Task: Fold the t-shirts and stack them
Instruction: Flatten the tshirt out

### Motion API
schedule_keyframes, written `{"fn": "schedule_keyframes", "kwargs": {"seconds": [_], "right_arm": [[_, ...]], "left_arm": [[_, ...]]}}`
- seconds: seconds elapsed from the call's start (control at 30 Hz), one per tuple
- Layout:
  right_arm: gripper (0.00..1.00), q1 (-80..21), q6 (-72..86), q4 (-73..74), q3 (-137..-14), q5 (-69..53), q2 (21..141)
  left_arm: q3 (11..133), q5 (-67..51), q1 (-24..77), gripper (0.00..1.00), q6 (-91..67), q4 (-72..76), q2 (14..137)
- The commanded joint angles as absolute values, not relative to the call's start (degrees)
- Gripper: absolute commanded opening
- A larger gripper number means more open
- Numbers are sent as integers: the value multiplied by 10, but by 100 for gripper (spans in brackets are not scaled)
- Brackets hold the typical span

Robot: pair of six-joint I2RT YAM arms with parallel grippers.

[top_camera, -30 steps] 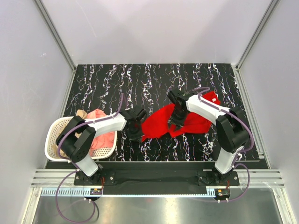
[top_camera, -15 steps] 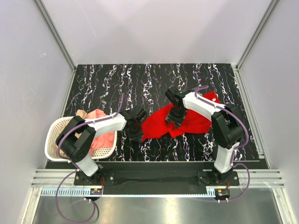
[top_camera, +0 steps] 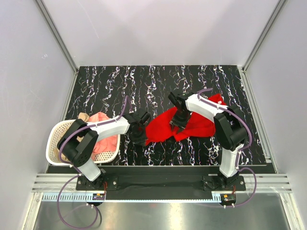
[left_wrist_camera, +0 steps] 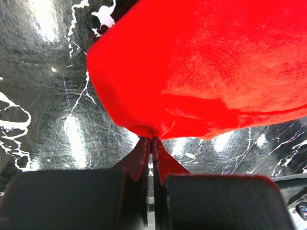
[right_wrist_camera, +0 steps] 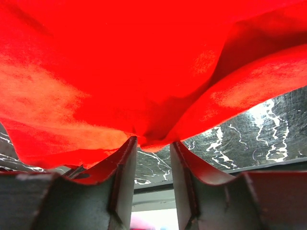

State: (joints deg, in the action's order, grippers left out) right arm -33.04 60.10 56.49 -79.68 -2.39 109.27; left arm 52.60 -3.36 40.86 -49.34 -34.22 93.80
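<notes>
The bright red t-shirt [top_camera: 197, 125] lies crumpled on the black marbled table [top_camera: 120, 86], right of centre. My left gripper [top_camera: 143, 136] is at the shirt's left tip; in the left wrist view it [left_wrist_camera: 152, 140] is shut on a pinch of the red cloth [left_wrist_camera: 206, 62]. My right gripper [top_camera: 178, 121] sits at the middle of the shirt's near edge. In the right wrist view it [right_wrist_camera: 152, 142] stands open, with a fold of the red cloth [right_wrist_camera: 120, 62] sagging between its tips. A salmon-pink t-shirt [top_camera: 104, 143] and a tan one [top_camera: 84, 116] lie in the basket.
A white perforated laundry basket [top_camera: 54, 140] stands at the table's near left corner, beside the left arm. Grey walls and metal rails enclose the table on three sides.
My right gripper has edged slightly left and away over the red shirt, and its jaws have shifted a little. The left arm and its grip have not moved.
</notes>
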Motion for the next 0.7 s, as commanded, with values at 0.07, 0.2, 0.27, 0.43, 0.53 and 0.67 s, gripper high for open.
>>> {"fn": "schedule_keyframes", "kwargs": {"seconds": [0.07, 0.2, 0.27, 0.43, 0.53, 0.67], "right_arm": [[39, -339, 616, 580, -802, 13, 1083], [36, -339, 616, 578, -800, 4, 1085], [35, -339, 618, 578, -796, 6, 1082], [31, -340, 620, 579, -797, 4, 1073], [30, -340, 622, 584, -799, 2, 1066], [27, -341, 624, 590, -794, 2, 1051]], "left_arm": [[508, -22, 409, 0, -478, -323, 939], [509, -25, 409, 0, -477, -320, 942], [510, -25, 408, 0, -475, -321, 943], [509, -22, 408, 0, -475, -321, 942], [509, -24, 408, 0, -474, -321, 943], [508, -20, 408, 0, -473, -323, 941]]}}
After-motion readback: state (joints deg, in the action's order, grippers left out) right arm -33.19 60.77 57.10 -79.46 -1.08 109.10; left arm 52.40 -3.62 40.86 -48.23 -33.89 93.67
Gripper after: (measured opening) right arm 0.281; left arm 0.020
